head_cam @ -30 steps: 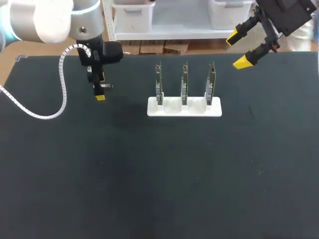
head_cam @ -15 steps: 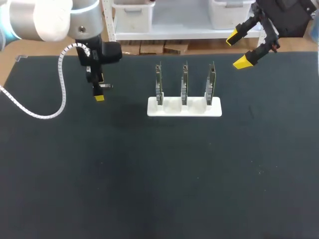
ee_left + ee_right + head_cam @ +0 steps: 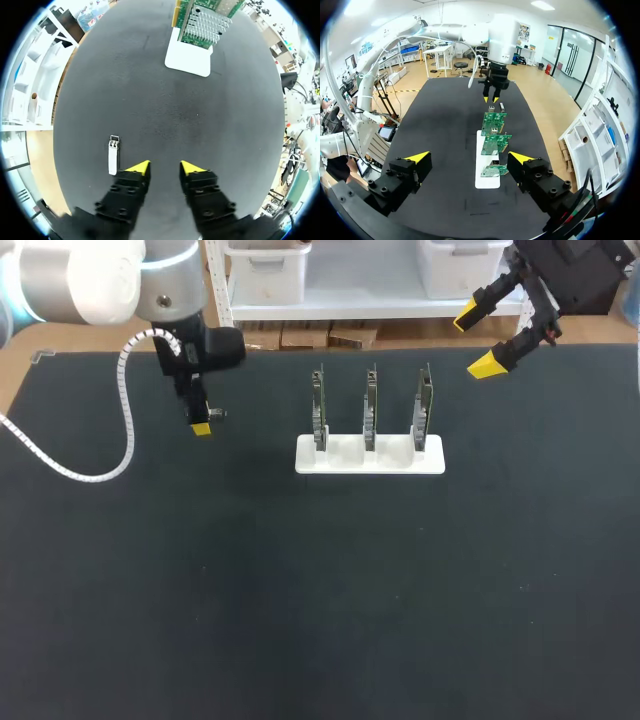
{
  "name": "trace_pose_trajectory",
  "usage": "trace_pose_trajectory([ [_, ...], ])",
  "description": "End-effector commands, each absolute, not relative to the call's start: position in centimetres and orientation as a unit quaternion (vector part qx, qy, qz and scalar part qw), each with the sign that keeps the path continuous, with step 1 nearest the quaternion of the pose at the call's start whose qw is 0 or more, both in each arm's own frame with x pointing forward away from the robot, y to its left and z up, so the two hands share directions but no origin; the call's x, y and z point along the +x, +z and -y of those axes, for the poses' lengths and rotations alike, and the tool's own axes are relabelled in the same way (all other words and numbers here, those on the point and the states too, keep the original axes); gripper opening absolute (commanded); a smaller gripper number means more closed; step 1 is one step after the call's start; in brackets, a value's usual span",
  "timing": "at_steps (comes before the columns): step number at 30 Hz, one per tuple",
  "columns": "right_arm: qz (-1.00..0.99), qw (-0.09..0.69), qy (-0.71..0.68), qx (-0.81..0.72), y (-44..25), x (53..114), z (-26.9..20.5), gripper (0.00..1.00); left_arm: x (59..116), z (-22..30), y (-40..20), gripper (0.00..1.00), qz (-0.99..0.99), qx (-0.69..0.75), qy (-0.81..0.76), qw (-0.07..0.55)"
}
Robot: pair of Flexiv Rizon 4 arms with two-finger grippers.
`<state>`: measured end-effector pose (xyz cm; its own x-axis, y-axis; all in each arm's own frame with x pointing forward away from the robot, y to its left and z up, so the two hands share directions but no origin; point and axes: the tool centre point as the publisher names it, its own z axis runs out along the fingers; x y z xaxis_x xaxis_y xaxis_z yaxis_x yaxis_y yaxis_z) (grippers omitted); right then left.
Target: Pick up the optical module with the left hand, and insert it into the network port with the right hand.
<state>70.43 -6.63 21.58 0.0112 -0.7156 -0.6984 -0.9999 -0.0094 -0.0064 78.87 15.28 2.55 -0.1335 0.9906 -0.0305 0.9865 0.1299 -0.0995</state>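
Little of the task looks done on the black bench [image 3: 300,590]: the left gripper [image 3: 165,170] hangs low near the far edge, fingers spread and empty, while the right gripper [image 3: 478,340], fingers wide apart and holding nothing, hovers above the far right corner. A white holder [image 3: 370,455] near the middle of the far edge carries three upright network cards [image 3: 370,405]. The optical module [image 3: 114,156] lies flat on the bench just beside the left fingers, outside them. Grasp, handover and insertion are all yet to come.
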Motion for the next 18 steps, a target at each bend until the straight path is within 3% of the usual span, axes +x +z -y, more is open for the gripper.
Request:
trace_pose_trajectory([
  [1, -0.651, 0.268, 0.265, -0.658, 21.6, 70.4, 6.6, 1.0, 79.2, -15.2, 2.5, 0.17, 0.749, -0.661, 0.052, 0.026],
  [3, -0.651, 0.268, 0.265, -0.658, 21.6, 70.4, 6.6, 1.0, 79.1, -15.2, 2.5, 0.01, 0.747, -0.662, 0.053, 0.027],
  [11, -0.651, 0.268, 0.265, -0.658, 21.6, 70.4, 6.6, 1.0, 79.1, -15.2, 3.5, 0.0, 0.745, -0.666, 0.041, 0.022],
  [12, -0.651, 0.268, 0.265, -0.658, 21.6, 70.4, 6.6, 1.0, 79.2, -15.2, 3.5, 0.26, 0.745, -0.665, 0.039, 0.022],
  [13, -0.651, 0.268, 0.265, -0.658, 21.6, 70.4, 6.6, 1.0, 79.3, -15.2, 3.6, 0.66, 0.746, -0.664, 0.041, 0.021],
  [14, -0.651, 0.268, 0.265, -0.658, 21.6, 70.4, 6.6, 1.0, 79.4, -15.1, 3.6, 1.0, 0.747, -0.663, 0.038, 0.024],
  [18, -0.651, 0.268, 0.265, -0.658, 21.6, 70.4, 6.6, 1.0, 80.3, -15.3, 3.5, 1.0, 0.753, -0.657, 0.035, 0.025],
])
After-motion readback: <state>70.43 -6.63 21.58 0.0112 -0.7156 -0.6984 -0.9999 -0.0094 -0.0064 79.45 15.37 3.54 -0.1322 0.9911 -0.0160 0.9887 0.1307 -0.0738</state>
